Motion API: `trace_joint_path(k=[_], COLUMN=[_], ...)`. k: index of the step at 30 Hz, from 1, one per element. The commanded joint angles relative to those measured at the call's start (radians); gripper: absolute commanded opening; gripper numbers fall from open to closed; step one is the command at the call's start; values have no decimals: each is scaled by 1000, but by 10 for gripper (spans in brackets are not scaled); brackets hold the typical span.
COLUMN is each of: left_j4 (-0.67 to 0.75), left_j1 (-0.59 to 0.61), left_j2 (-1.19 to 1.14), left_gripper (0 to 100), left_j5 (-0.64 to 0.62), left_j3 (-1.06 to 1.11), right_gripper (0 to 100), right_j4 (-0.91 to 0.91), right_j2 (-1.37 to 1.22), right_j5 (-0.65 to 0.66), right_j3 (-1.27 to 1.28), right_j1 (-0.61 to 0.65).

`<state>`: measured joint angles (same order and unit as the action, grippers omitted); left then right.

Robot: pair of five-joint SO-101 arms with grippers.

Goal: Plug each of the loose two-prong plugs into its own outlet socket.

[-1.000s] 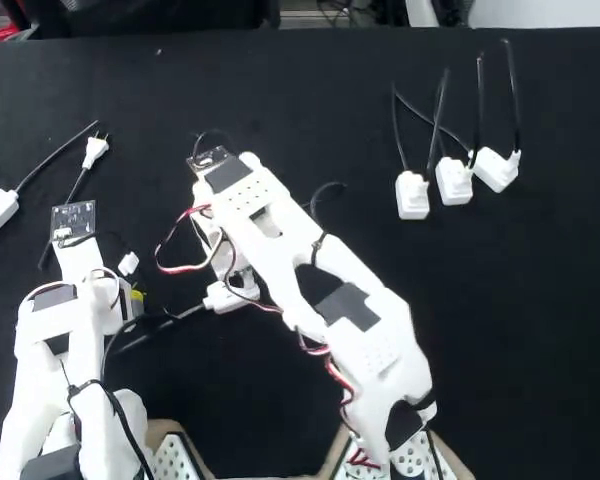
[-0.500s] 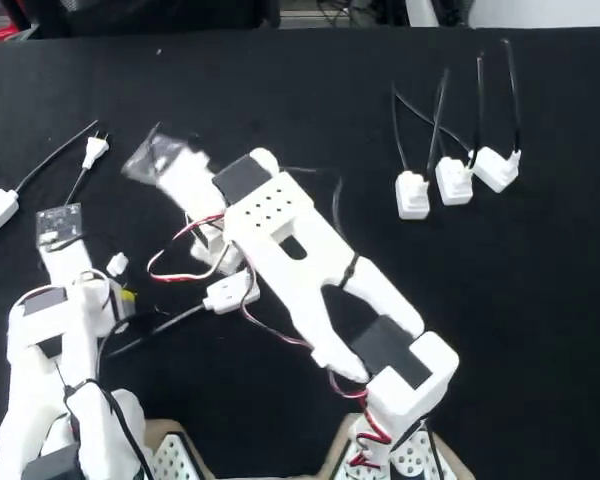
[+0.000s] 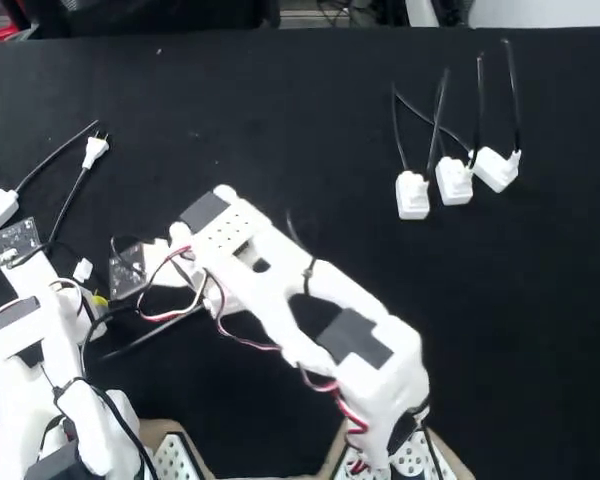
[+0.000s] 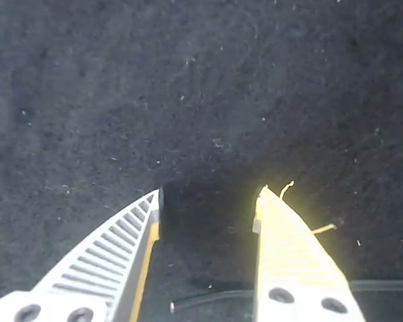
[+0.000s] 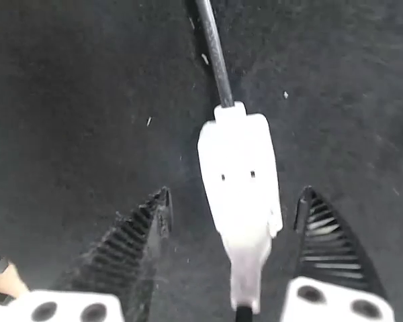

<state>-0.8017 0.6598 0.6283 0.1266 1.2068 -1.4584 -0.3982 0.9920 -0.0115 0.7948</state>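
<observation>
Two jaws of your right pincer (image 5: 235, 191) stand apart, straddling the white socket (image 5: 238, 168); its long axis runs along your reach, cord (image 5: 211, 47) leading away. Note: your left pincer (image 4: 210, 190) is apart too.

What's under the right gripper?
A white socket lies on the black cloth, inside the open right gripper, with a black cable running from its far end. Whatever is beneath the socket is covered by it.
</observation>
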Motion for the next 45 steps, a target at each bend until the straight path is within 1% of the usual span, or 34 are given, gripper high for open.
trace_joint_path(k=[1,3,5,6,8,9,10,12,15,19,21,23,26,30,35,38,42,45], left_j4=[-8,-9,-9,-9,-9,-11,-11,-11,-11,-11,-11,-11,-9,-6,-5,-5,-5,-5], left_j1=[13,13,13,13,13,13,13,12,12,12,12,10,-1,-7,-8,-8,-8,-8], left_j2=[15,15,15,15,15,15,15,15,15,15,15,15,15,15,15,15,15,15], left_gripper=[231,231,231,231,231,231,231,231,231,231,231,231,231,230,230,230,229,228], left_j5=[-14,-14,-14,-14,-14,-14,-14,-14,-14,-14,-14,-14,-14,-14,-14,-14,-14,-14], left_j3=[-58,-58,-58,-58,-58,-58,-58,-58,-58,-58,-58,-59,-58,-56,-56,-56,-56,-56], right_gripper=[274,252,204,162,37,4,31,6,9,11,11,11,11,11,11,11,11,11], right_j4=[54,97,132,144,164,167,164,140,92,-43,-114,-167,-215,-229,-224,-226,-227,-226], right_j2=[-35,-68,-97,-108,-108,-101,-90,-50,-1,12,2,-19,-77,-180,-360,-437,-521,-596], right_j5=[11,8,-41,-86,-181,-232,-282,-368,-508,-749,-829,-872,-908,-934,-996,-1037,-1094,-1109], right_j3=[-1,1,-1,-7,-35,-56,-81,-139,-239,-407,-492,-581,-685,-788,-814,-889,-987,-1041], right_j1=[12,8,-8,-17,-46,-68,-100,-175,-311,-500,-577,-626,-666,-724,-783,-824,-842,-836])
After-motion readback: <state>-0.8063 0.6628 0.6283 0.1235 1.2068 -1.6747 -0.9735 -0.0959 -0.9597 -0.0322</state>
